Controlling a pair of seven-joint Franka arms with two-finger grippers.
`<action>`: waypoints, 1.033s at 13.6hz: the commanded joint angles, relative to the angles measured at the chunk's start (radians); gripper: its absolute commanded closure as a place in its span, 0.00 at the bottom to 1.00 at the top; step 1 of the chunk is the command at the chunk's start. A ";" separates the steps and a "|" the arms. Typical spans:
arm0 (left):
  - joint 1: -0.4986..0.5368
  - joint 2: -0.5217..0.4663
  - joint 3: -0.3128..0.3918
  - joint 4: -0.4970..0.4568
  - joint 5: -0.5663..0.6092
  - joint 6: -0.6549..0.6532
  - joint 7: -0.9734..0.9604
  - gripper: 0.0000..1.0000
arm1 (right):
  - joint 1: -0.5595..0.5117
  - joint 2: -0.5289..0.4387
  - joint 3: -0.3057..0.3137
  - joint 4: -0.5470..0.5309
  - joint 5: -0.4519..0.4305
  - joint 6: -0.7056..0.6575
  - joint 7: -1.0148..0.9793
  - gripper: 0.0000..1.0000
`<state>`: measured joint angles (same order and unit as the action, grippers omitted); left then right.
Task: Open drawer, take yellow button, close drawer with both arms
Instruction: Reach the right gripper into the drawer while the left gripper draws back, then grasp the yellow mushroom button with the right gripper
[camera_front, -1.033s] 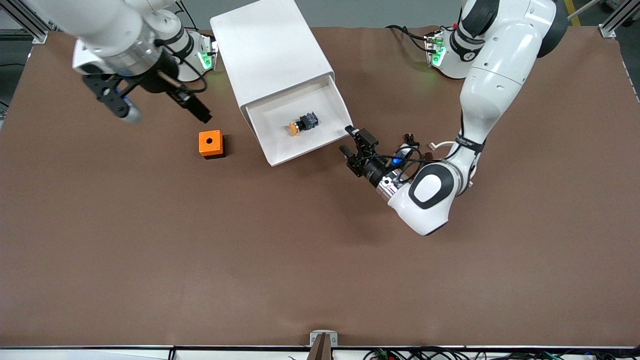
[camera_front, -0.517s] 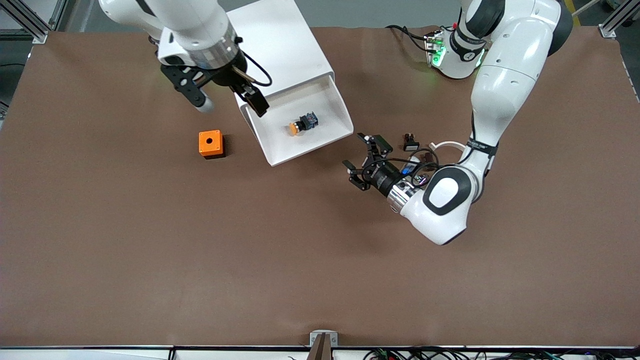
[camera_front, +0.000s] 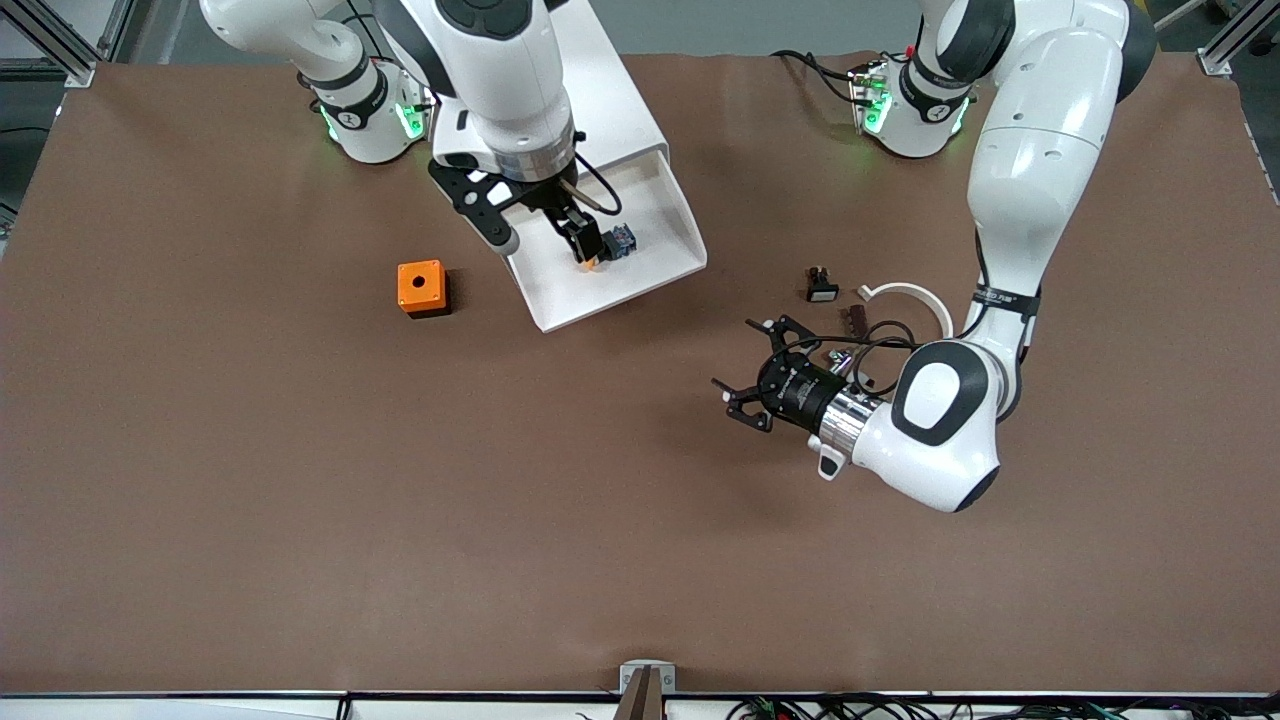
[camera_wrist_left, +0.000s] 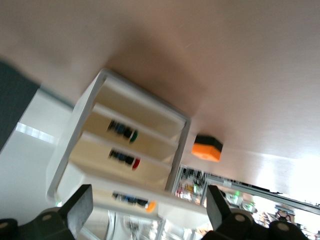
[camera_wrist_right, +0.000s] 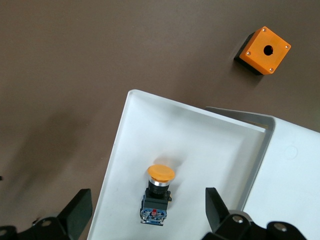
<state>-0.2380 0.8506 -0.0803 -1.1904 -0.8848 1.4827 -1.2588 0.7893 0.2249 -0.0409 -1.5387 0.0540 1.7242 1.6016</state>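
The drawer stands pulled out of the white cabinet, toward the front camera. The button lies on its side in the tray, partly hidden by a finger. My right gripper hangs open over the tray. In the right wrist view the button lies between the open fingers of the right gripper, orange cap up, on the drawer. My left gripper is open and empty, well above the table, clear of the drawer. The left wrist view shows the left gripper open, facing the cabinet's drawer fronts and the button.
An orange cube with a hole sits beside the drawer toward the right arm's end; it also shows in the right wrist view. A small black part with a white face, a white ring piece and a small brown part lie by the left arm.
My right gripper has swung from above the orange cube's end of the table to over the open drawer. My left gripper has drawn back from the drawer's front corner toward the front camera.
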 joint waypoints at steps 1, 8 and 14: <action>-0.021 -0.056 0.005 -0.011 0.081 0.089 0.096 0.00 | 0.033 0.002 -0.011 -0.040 -0.017 0.026 0.043 0.00; -0.066 -0.177 -0.006 -0.014 0.274 0.203 0.251 0.00 | 0.080 0.037 -0.011 -0.124 -0.017 0.166 0.077 0.00; -0.095 -0.217 -0.004 -0.017 0.401 0.241 0.279 0.00 | 0.097 0.057 -0.011 -0.124 -0.016 0.176 0.098 0.00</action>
<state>-0.3191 0.6567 -0.0865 -1.1800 -0.5243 1.7006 -0.9994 0.8606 0.2779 -0.0418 -1.6616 0.0526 1.8883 1.6633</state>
